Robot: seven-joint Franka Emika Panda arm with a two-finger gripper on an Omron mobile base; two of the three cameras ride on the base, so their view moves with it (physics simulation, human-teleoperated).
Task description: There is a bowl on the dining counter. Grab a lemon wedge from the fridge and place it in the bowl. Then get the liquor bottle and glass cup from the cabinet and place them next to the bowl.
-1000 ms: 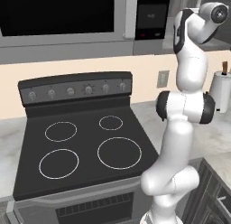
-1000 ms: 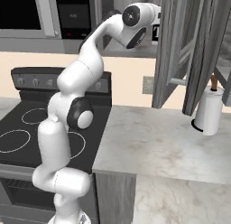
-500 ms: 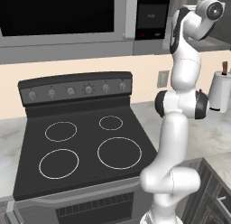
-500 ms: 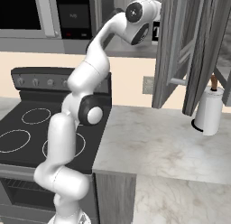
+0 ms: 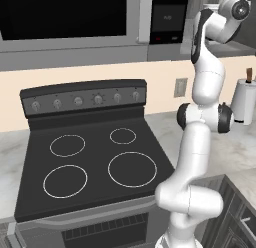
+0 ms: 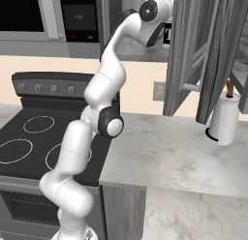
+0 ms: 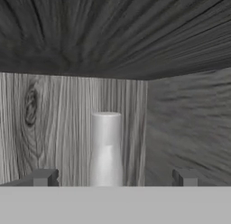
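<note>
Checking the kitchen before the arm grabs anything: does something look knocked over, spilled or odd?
Nothing stands out. The liquor bottle stands upright inside the cabinet, whose doors hang open, and the open gripper faces its white neck. The stove is bare.

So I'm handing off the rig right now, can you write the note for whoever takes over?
Gripper: open, nothing held, reaching into the open grey wood cabinet above the counter, right of the stove.
Liquor bottle: its slim white neck stands upright straight ahead between the fingertips, near the cabinet's back wall; not yet gripped.
Done: cabinet door is open, arm lined up on the bottle.
Left: close on the bottle and carry it to the bowl, then fetch the glass cup. Lemon step can't be judged from these views.
Note: a white paper towel roll stands on the counter under the open door.
</note>
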